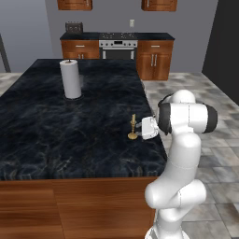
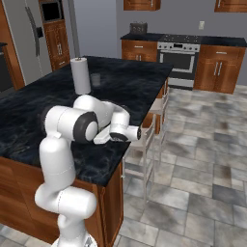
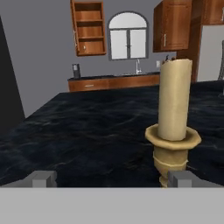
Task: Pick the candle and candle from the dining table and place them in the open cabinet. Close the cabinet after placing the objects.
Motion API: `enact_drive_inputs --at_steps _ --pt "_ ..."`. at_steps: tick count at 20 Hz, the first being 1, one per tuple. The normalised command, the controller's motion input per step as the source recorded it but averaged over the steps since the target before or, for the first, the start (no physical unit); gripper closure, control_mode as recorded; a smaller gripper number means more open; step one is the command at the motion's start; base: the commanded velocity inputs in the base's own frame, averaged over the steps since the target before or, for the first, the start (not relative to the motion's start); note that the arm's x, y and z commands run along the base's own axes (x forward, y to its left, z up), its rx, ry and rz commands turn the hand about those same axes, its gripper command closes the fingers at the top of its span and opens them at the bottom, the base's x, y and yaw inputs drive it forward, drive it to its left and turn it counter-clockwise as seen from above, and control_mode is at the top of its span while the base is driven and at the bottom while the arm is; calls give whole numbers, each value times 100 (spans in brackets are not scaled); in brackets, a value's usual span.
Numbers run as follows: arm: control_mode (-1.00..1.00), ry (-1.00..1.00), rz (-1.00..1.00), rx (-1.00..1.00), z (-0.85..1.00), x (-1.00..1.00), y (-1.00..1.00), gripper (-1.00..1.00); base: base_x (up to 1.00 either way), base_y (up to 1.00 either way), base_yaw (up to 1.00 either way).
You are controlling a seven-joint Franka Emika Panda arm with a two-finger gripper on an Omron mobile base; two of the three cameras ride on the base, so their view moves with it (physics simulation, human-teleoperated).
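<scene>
A thin cream candle (image 1: pixel 133 120) on a brass holder stands near the right edge of the black marble dining table (image 1: pixel 56 135). My gripper (image 1: pixel 144 128) hovers just right of it, low over the top. In the hand view the candle (image 3: pixel 174 99) looms close, above the right fingertip (image 3: pixel 181 178), right of the middle of the gap. The gripper (image 3: pixel 111 179) is open, its fingers wide apart and holding nothing. An open cabinet (image 3: pixel 89 28) with bare shelves hangs on the far wall.
A tall white paper-towel roll (image 1: pixel 71 79) stands further back on the table, with a clear cup (image 2: pixel 95 79) beside it. White chairs (image 2: pixel 144 140) line the table's right side. A stove (image 1: pixel 118 46) and base cabinets run along the back wall.
</scene>
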Motion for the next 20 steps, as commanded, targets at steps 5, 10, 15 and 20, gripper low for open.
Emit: enact_drive_inputs --at_steps 5,10,15,20 --pt "-100 0 0 0 -5 13 4 -100 0 0 0" --pt "-100 0 0 0 -8 12 1 -100 0 0 0" --pt "-100 0 0 0 -9 9 0 -100 0 0 0" --pt "-100 0 0 0 -9 13 0 -100 0 0 0"
